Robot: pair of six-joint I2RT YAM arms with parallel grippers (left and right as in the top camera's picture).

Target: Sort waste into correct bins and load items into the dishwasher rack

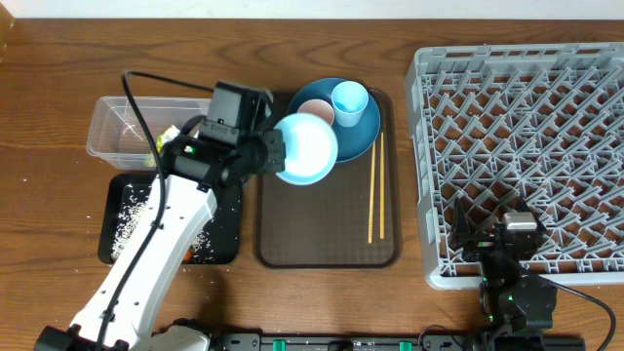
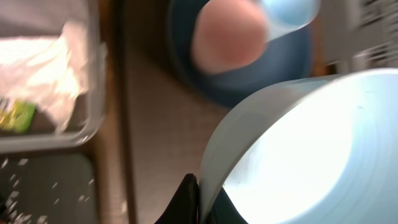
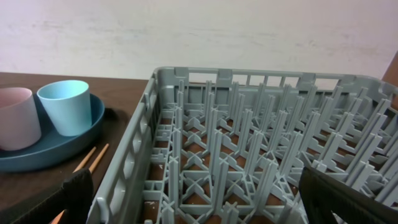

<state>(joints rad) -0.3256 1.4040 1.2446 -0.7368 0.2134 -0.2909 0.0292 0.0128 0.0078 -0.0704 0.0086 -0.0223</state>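
Observation:
My left gripper (image 1: pixel 276 152) (image 2: pixel 202 202) is shut on the rim of the light-blue bowl (image 1: pixel 308 148) (image 2: pixel 311 149), holding it tilted above the brown tray's back-left part. Behind it the dark-blue plate (image 1: pixel 368 127) (image 2: pixel 249 87) carries the light-blue cup (image 1: pixel 349 99) (image 3: pixel 65 106) and the white-pink cup (image 1: pixel 315 112) (image 2: pixel 230 37). The chopsticks (image 1: pixel 374 190) (image 3: pixel 90 160) lie along the tray's right side. My right gripper (image 1: pixel 492 226) (image 3: pixel 211 199) stands open over the front-left corner of the dishwasher rack (image 1: pixel 526 146) (image 3: pixel 249 143), holding nothing.
A clear tub (image 1: pixel 117 127) (image 2: pixel 87 124) at the left holds white and yellow-green wrappers (image 2: pixel 18 115). In front of it, a black tray (image 1: pixel 219 239) (image 2: pixel 50 186) holds white crumbs. The brown serving tray (image 1: pixel 327 244) sits between the bins and the rack.

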